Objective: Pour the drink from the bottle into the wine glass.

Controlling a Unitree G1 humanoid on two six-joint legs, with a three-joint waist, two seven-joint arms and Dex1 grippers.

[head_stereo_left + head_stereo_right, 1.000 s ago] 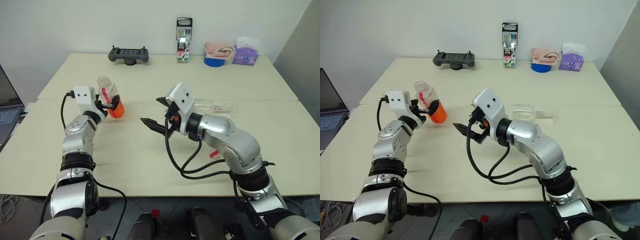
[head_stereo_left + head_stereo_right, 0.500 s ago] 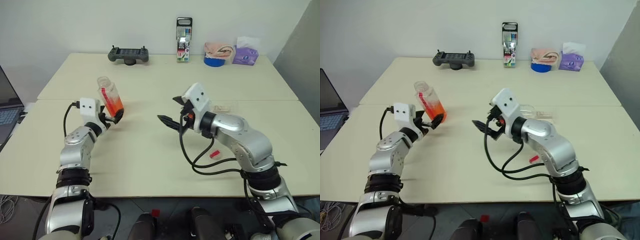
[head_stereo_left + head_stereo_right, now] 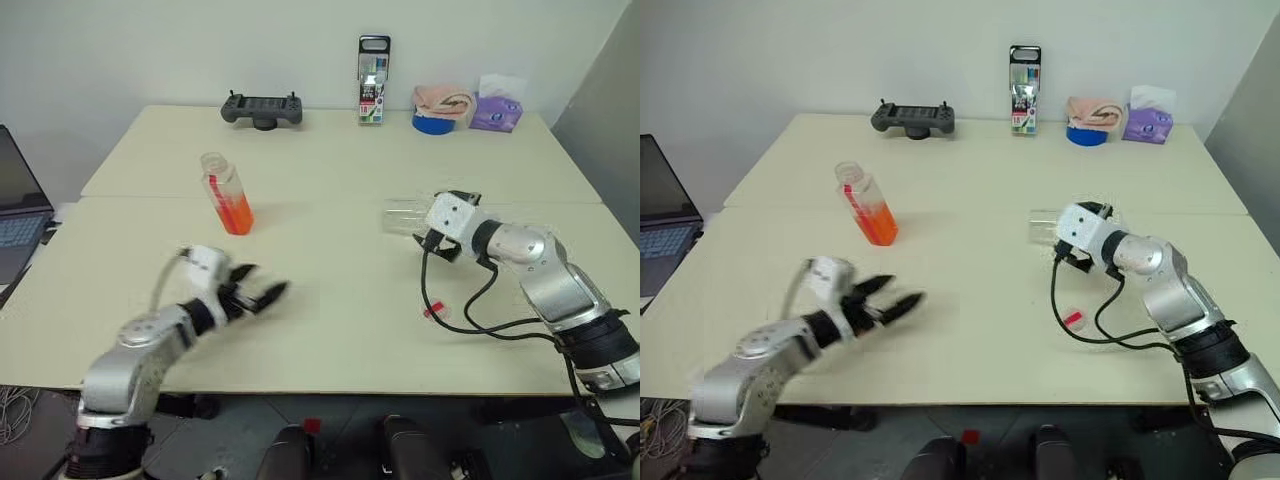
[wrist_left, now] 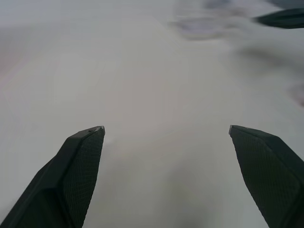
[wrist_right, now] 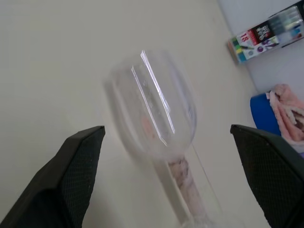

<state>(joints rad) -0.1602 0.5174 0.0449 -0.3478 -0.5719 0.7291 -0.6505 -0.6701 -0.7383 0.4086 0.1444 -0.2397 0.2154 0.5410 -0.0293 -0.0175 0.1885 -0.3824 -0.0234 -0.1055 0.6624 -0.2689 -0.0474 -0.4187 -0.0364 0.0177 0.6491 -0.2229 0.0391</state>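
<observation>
- The tabletop (image 3: pixel 330 310) is smooth, matt cream, made of two slabs with a seam running across between them;
- The bottle (image 3: pixel 226 194) is small, clear plastic with squarish sides, standing upright on the left half near the seam; its neck is open and uncapped; the drink (image 3: pixel 235 214), translucent orange-red, fills its lower part;
- The glass (image 5: pixel 154 114) is clear and colourless, with a rounded bowl and thin stem; it lies on its side on the right half of the tabletop, bowl (image 3: pixel 400 216) towards the middle;
- A small red piece (image 3: pixel 432 310) lies flat on the tabletop nearer me than the glass;
- My left claw (image 3: pixel 262 294) hangs low over the near tabletop, well apart from the bottle, pointing towards the middle; its two black, textured, wedge-shaped fingers are spread wide with nothing between them;
- My right claw (image 5: pixel 166 137) sits just beside the glass, reaching in from the right with the forearm low; its fingers stand wide on either side of the bowl, not touching it.
</observation>
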